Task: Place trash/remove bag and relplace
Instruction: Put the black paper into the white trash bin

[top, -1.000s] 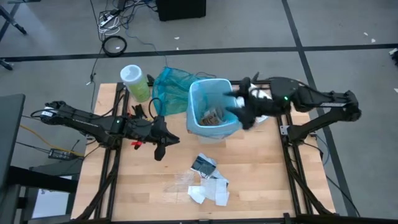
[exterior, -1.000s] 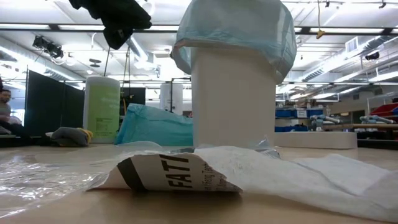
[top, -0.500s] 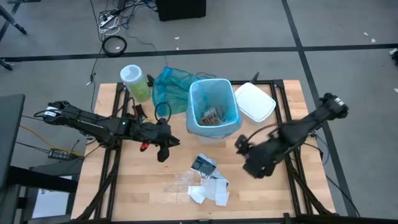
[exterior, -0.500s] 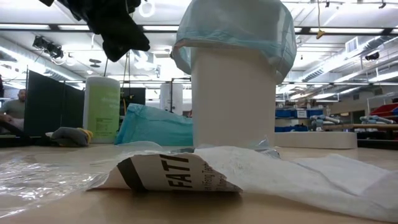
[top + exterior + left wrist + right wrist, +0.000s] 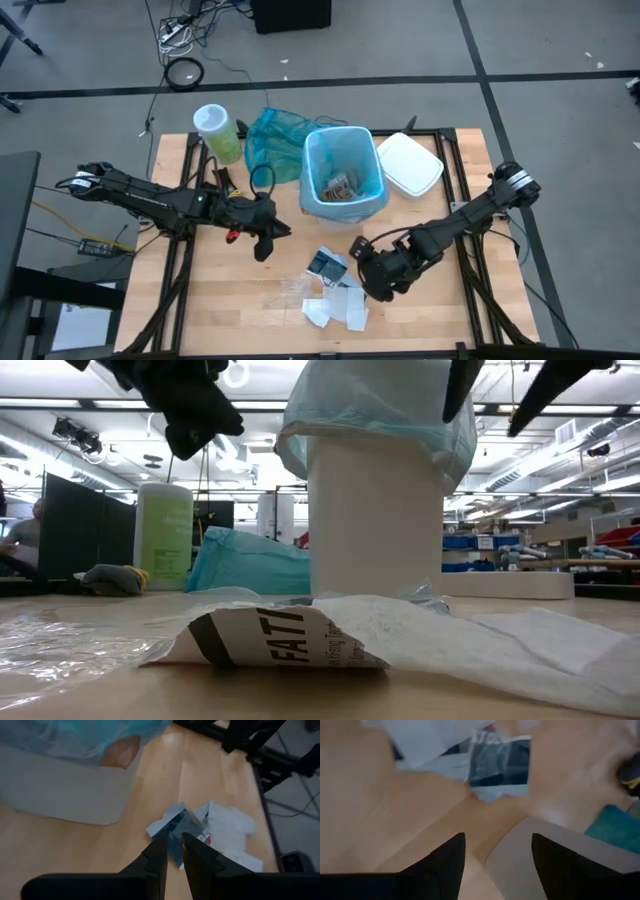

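Observation:
The white bin [image 5: 345, 205], lined with the light blue bag [image 5: 322, 165], stands at the table's far middle with trash [image 5: 346, 185] inside it. More trash, white paper and a dark packet [image 5: 327, 265], lies on the table in front of the bin [image 5: 300, 635]. My right gripper [image 5: 366, 268] hovers open just right of this pile, above the table, with nothing between its fingers [image 5: 495, 855]. My left gripper [image 5: 262, 243] hangs left of the pile, above the table. Its fingers stand a narrow gap apart with nothing between them [image 5: 174, 855].
A darker teal bag [image 5: 275, 135] and a green wipes tub [image 5: 215, 132] sit at the far left of the table. A white lid [image 5: 410, 163] lies right of the bin. Clear plastic [image 5: 290, 290] lies left of the paper scraps. Bare wood lies near the front edge.
My right gripper has swung from over the bin's right rim, toward the table's near edge and down, then left to the trash pile, tipping further downward. My left gripper has kept its place.

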